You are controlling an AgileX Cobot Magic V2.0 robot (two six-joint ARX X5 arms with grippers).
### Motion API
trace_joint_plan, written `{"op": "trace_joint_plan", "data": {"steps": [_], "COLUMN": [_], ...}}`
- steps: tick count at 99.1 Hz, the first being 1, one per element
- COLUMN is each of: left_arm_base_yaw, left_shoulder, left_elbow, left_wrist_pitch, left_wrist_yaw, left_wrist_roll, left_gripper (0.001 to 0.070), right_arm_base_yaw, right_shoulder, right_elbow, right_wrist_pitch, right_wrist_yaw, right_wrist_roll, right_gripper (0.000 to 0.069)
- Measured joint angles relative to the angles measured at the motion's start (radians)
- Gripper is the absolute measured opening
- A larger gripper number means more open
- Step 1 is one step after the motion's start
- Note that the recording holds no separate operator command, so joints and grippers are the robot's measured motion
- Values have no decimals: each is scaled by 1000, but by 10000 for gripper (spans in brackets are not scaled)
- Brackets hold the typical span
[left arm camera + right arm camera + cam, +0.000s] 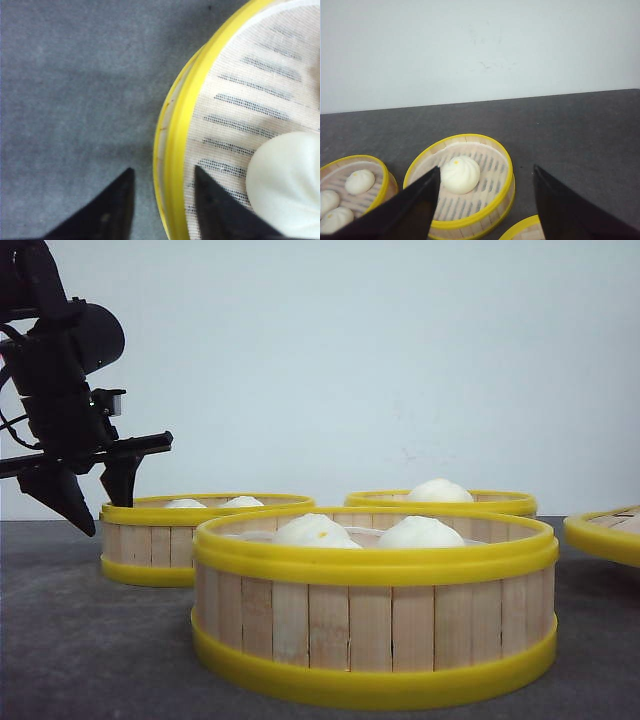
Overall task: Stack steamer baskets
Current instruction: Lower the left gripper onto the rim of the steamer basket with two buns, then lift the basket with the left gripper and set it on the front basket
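Baskets sit on the dark gray table [80,640]. The nearest basket [375,610] holds two white buns [420,532]. Behind it to the left is a second basket [170,540], and the left gripper [95,495] hangs over its rim, open, one finger on each side, holding nothing. Farther back stands a third basket [490,502] with one bun. The right gripper [485,200] is wide open and holds nothing.
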Motion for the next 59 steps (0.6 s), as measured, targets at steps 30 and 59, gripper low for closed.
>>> {"op": "trace_joint_plan", "data": {"steps": [30, 59], "left_arm_base_yaw": [-6, 3], "left_shoulder": [0, -109], "left_elbow": [13, 47], "left_wrist_pitch": [-18, -82], "left_wrist_yaw": [-46, -21], "left_wrist_roll": [-5, 13], "left_gripper": [33, 26], "right_arm_base_yaw": [22, 34], "right_shoulder": [11, 21], "right_elbow": [0, 0], "right_wrist_pitch": [-9, -17], "right_wrist_yaw": [1, 6], "right_wrist_roll": [0, -9], "right_gripper": [358, 358]}}
